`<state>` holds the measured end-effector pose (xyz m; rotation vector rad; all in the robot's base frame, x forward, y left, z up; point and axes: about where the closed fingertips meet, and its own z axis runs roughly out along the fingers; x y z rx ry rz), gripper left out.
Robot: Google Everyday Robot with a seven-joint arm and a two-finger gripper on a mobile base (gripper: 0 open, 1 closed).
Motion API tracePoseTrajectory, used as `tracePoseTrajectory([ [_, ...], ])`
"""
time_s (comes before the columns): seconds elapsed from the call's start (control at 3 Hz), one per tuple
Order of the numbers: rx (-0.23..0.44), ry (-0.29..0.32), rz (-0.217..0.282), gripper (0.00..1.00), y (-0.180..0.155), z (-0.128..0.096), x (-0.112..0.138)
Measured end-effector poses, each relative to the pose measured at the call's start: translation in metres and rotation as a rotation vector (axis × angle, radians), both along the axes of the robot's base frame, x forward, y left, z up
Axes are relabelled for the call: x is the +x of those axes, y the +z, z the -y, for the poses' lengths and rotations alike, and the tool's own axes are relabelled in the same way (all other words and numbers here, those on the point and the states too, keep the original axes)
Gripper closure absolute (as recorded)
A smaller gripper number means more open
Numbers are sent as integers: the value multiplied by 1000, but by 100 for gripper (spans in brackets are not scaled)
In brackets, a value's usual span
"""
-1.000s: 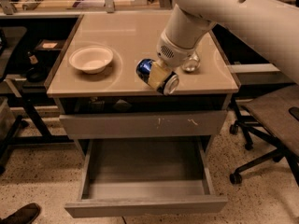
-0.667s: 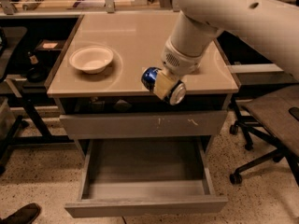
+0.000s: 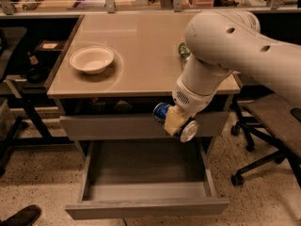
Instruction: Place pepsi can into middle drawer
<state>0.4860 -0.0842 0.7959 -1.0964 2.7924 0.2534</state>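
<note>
Partway: my hand (image 3: 170,120), clamped on the small dark blue pepsi can (image 3: 161,111), hangs just off the tan bench (image 3: 141,41) front, above the open wide grey middle drawer (image 3: 146,207); lowering and release remain.

The pepsi can (image 3: 161,112) is held tilted in the gripper (image 3: 172,122), clamped between its fingers, in front of the partly open upper drawer front (image 3: 108,126) and above the pulled-out middle drawer (image 3: 146,207) (grey throughout). A white bowl (image 3: 91,59) is set on the tabletop (image 3: 141,39).
</note>
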Motion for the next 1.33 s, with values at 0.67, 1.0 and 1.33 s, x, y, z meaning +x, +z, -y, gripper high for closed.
tracePoseTrajectory([
  [0.67, 12, -33, -87, 100, -43, -3, -20],
  [1.0, 29, -68, -174, 100, -100, -8, -38],
  [1.33, 43, -85, -240, 100, -143, -17, -48],
])
